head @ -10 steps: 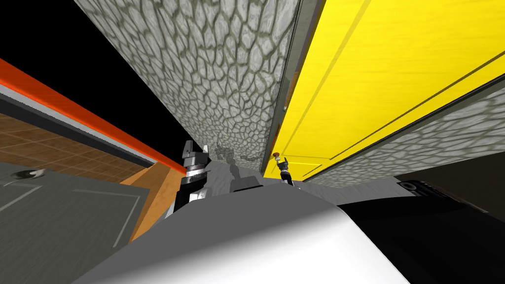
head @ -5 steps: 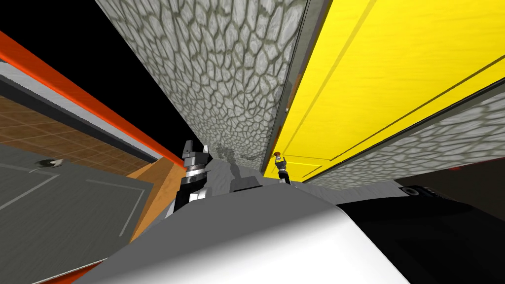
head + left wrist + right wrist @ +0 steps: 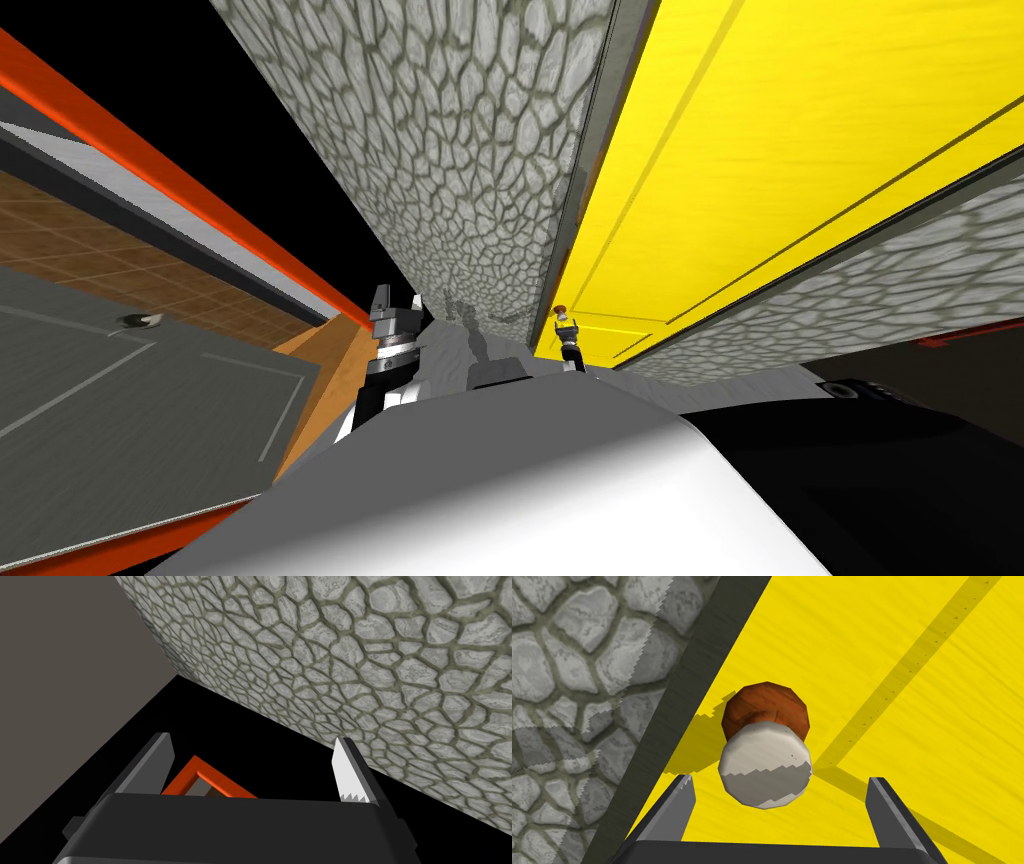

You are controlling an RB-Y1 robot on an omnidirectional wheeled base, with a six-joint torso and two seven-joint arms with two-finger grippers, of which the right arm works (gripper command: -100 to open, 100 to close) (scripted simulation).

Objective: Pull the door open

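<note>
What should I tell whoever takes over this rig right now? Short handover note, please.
Right gripper: open, fingers either side of the white knob on the yellow door, not gripping it.
Left gripper: open, idle beside the stone wall.
Done: the right arm is lined up on the knob.
To do: shut on the knob, then pull the door open; it looks shut so far.

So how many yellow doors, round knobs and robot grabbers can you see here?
Flat yellow door: 1
Round white knob on a reddish-brown base: 1
Grippers with two thin grey fingers: 2, the left gripper and the right gripper, both open
Total: 4
</note>
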